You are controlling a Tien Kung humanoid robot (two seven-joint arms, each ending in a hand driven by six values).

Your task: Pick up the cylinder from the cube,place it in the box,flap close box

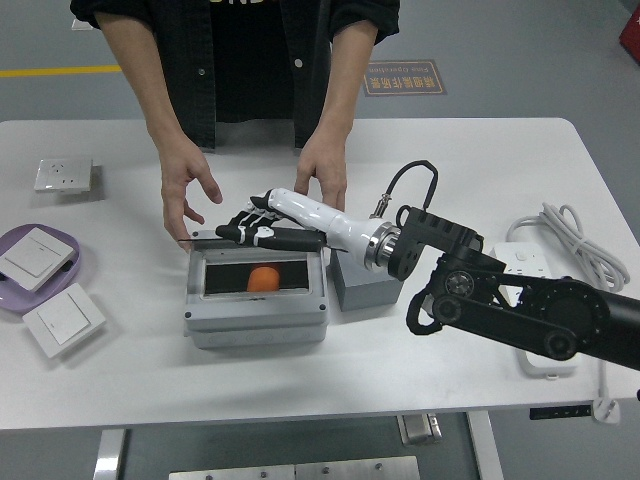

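Note:
The grey box [255, 305] stands at centre left with its windowed lid [255, 272] still partly raised. The orange cylinder [263, 279] shows through the open top, inside the box. My right hand [252, 232] reaches in from the right with its fingers stretched flat along the lid's far edge, holding nothing. The grey cube [352, 288] stands right of the box, partly hidden by my forearm. The person's hand at the picture's left is at the box's back left corner; the other hovers just behind the box, off it.
A purple plate [70, 262] with a white switch is at the left, with another switch [63, 320] in front and a socket [63, 175] behind. A white power strip [545, 358] and coiled cable [570, 240] lie at the right.

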